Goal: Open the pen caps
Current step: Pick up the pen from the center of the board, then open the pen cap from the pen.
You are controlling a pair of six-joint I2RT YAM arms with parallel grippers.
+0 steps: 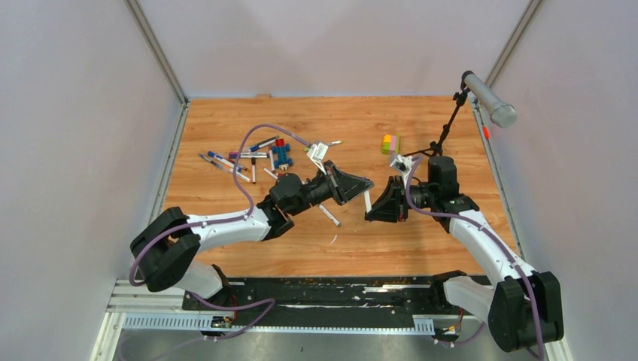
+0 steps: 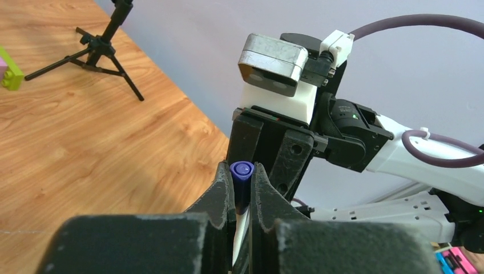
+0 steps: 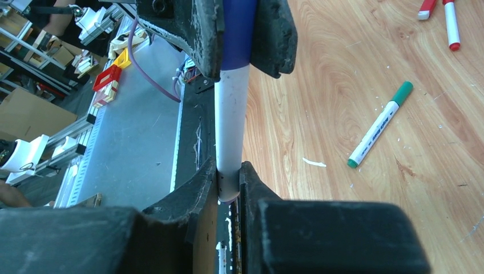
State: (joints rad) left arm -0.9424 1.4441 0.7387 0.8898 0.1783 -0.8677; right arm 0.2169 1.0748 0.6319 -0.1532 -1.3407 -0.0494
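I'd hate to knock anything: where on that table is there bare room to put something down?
Bare wood runs along the back wall, beyond the pens and block stack, and along the near edge, in front of the green pen. Crowded: around those pens, and mid-table where left gripper and right gripper meet.

Wood-grain tabletop (image 1: 226,120), warm orange, flecked with pale scuffs. Plain pale grey walls (image 1: 75,113) on three sides, with metal posts (image 1: 156,51) at the rear corners. Aluminium rail (image 1: 150,304) along the near edge. Even light, soft shadows. Past that edge, a cardboard box (image 3: 23,111) among workshop clutter.
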